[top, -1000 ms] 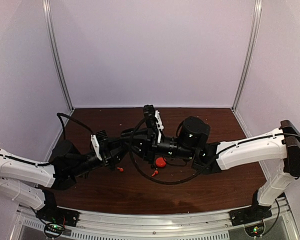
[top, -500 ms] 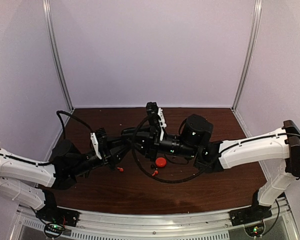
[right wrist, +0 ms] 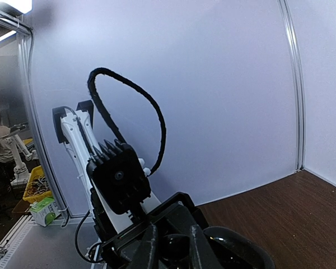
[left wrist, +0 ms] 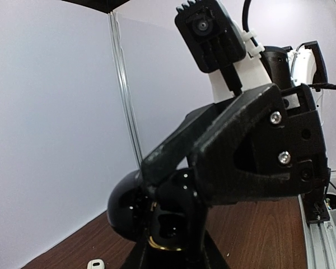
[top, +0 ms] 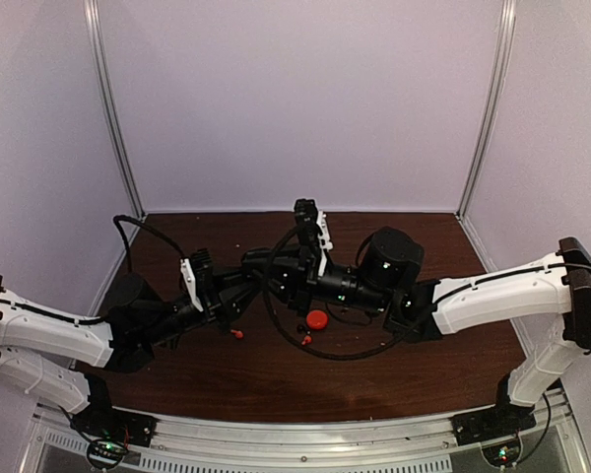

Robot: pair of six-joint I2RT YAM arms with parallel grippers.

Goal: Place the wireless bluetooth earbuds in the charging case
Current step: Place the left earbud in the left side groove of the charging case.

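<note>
Desk (top: 424, 374): dark wood, walled by pale panels. Both arms reach in from the near edge and meet above its middle.

Left arm (top: 49, 335) and right arm (top: 492, 296): wrists nose to nose, raised off the desk.

Left end effector (left wrist: 171, 252): narrowly parted, pinching a glossy black charging case (left wrist: 127, 213). The case mouth faces up toward the right arm's fingers.

Right end effector (right wrist: 175, 246): fingers slightly parted, tips right at the case mouth. Something small and dark sits between them. Cannot tell whether it is an earbud.

Red charging case (top: 317, 318): on the desk, just right of the meeting point, under the right wrist.

Earbuds, loose on the desk:
- red earbud (top: 238, 334), near side, below the left wrist
- second red earbud (top: 305, 340), just near of the red case
- white earbud (left wrist: 95, 263), seen only from the left wrist, low on the left

Step in hand, as judged: seating a bud into the held black case. To do it well:
- keep the left wrist steady and the case mouth level
- line the stem up with its socket
- lower it straight, without side push that could twist the case in its pinch
- let go only once the bud is seated
</note>
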